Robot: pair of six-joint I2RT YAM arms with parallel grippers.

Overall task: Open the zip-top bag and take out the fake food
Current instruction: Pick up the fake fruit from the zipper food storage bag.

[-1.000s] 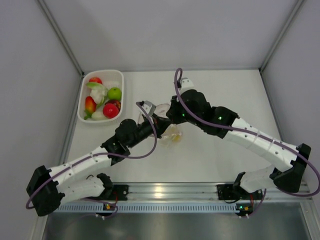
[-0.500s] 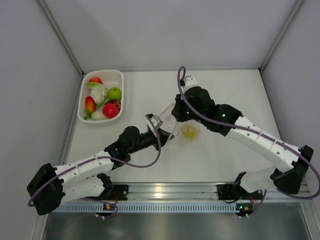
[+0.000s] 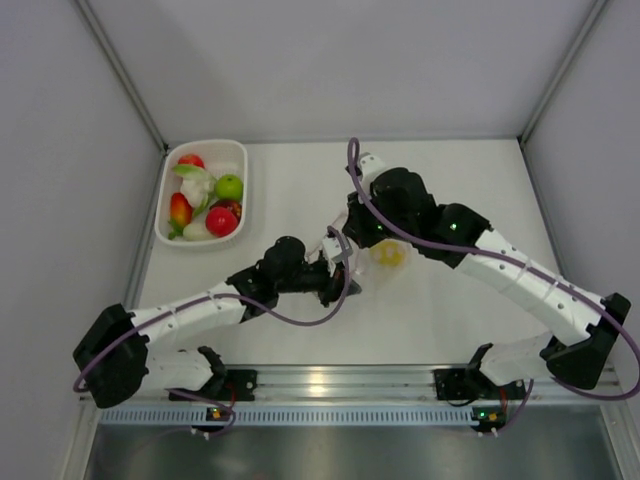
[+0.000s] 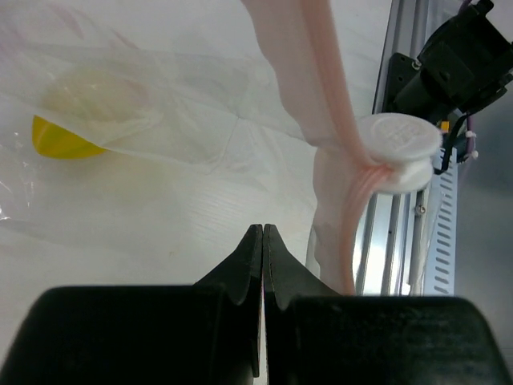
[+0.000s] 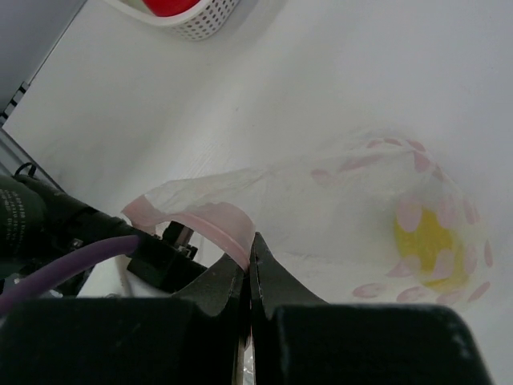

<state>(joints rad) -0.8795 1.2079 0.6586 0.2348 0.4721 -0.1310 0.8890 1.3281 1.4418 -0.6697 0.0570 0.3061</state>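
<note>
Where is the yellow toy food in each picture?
Top external: the yellow fake food is near the picture's middle, slightly right.
Left wrist: it sits at the far left, upper half.
Right wrist: it sits at the right, just below the middle.
Shared landmark: the clear zip-top bag around it, with its pink zip strip.

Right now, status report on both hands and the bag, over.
Right hand shut on the zip-top bag, pink strip. Left hand shut at the bag, hold unclear. One yellow fake food inside. Nothing in the way.

No legible text anywhere.
</note>
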